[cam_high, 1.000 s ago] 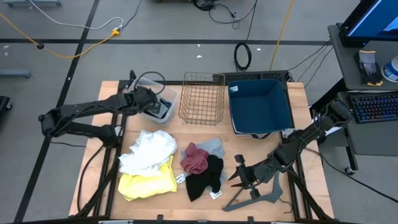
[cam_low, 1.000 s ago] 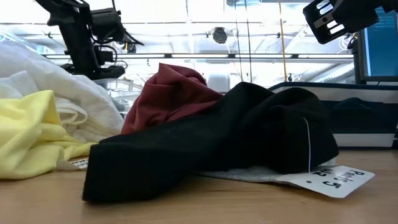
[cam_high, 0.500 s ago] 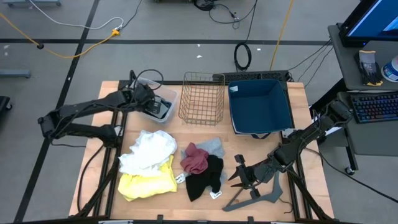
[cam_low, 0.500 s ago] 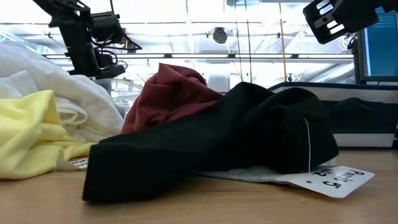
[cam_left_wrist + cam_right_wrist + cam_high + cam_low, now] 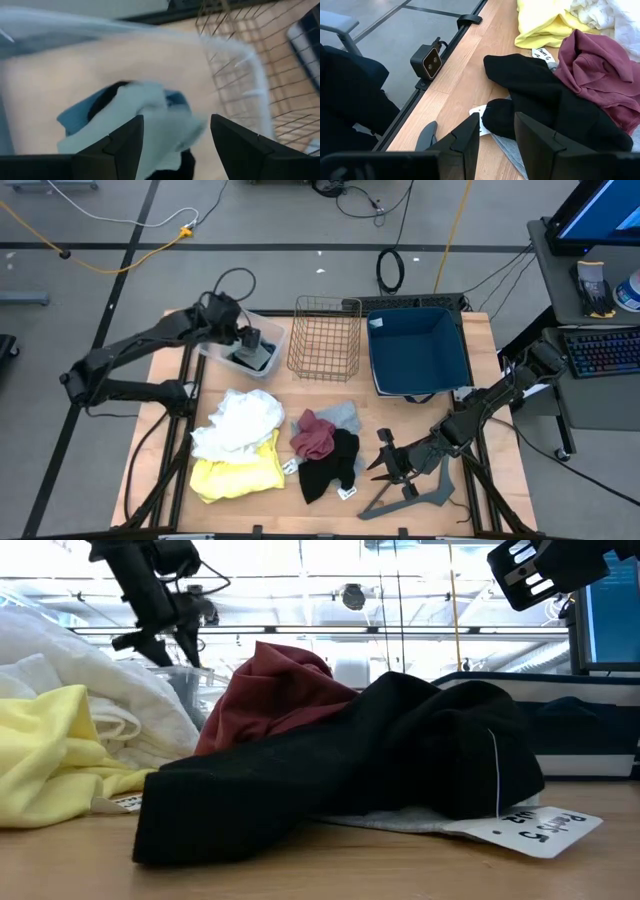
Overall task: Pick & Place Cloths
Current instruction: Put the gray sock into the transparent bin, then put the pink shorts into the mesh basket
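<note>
Near the table's front lie a white cloth (image 5: 240, 420), a yellow one (image 5: 238, 470), a maroon one (image 5: 313, 435), a black one (image 5: 333, 465) and a light grey one (image 5: 347, 415), heaped partly over one another. A blue-grey cloth (image 5: 145, 117) lies with a dark one inside the clear bin (image 5: 262, 330) at the far left. My left gripper (image 5: 250, 340) hangs open above that bin, clear of the cloth. My right gripper (image 5: 384, 464) rests open at the front right, beside the black cloth (image 5: 540, 100), with nothing between its fingers.
A wire basket (image 5: 325, 338) and a dark blue bin (image 5: 418, 352) stand along the far edge, right of the clear bin. A thin grey hanger (image 5: 410, 498) lies at the front right by my right gripper. White paper tags (image 5: 535, 830) stick out from the cloths.
My left gripper has opened over the clear bin and risen, drawing a little toward the far edge. The blue-grey cloth stays in the bin. My right arm has kept still.
</note>
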Robot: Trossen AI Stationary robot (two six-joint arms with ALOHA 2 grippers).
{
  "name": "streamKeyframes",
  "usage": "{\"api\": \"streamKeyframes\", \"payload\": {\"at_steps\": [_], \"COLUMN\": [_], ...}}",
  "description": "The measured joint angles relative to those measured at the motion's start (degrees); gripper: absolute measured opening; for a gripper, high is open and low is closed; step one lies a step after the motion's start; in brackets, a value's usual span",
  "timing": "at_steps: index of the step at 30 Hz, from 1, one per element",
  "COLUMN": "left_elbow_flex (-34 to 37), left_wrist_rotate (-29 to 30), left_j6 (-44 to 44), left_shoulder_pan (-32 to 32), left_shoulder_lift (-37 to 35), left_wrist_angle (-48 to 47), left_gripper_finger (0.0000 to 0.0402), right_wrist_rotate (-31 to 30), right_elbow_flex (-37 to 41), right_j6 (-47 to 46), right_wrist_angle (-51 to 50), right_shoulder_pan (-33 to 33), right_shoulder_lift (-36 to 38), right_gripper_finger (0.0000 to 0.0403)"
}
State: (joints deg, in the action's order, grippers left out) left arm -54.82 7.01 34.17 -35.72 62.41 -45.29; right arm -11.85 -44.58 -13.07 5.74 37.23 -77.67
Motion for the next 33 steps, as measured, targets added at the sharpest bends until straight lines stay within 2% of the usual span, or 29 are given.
{"api": "streamKeyframes", "payload": {"at_steps": [3,9,17,25,33], "left_elbow_flex": [-2.7,-6.6,-7.2,-7.2,-7.2], "left_wrist_rotate": [-0.1,-5.4,-6.4,3.4,8.8], "left_j6": [0.0,0.5,1.3,-3.0,-10.1], "left_shoulder_pan": [0.0,0.4,6.3,17.2,31.4], "left_shoulder_lift": [0.0,0.0,0.0,0.0,0.0], "left_wrist_angle": [-2.0,-4.8,-4.2,-2.5,9.8], "left_gripper_finger": [0.0234,0.0234,0.0234,0.0234,0.0234], "right_wrist_rotate": [0.1,0.1,0.1,0.1,0.1], "right_elbow_flex": [0.0,0.0,0.0,0.0,0.0], "right_j6": [0.0,0.0,0.0,0.2,0.2], "right_wrist_angle": [0.0,0.0,0.0,0.0,0.0], "right_shoulder_pan": [0.0,0.0,0.0,0.0,0.0], "right_shoulder_lift": [0.0,0.0,0.0,0.0,0.0], "right_gripper_finger": [0.0116,0.0116,0.0116,0.0116,0.0116]}}
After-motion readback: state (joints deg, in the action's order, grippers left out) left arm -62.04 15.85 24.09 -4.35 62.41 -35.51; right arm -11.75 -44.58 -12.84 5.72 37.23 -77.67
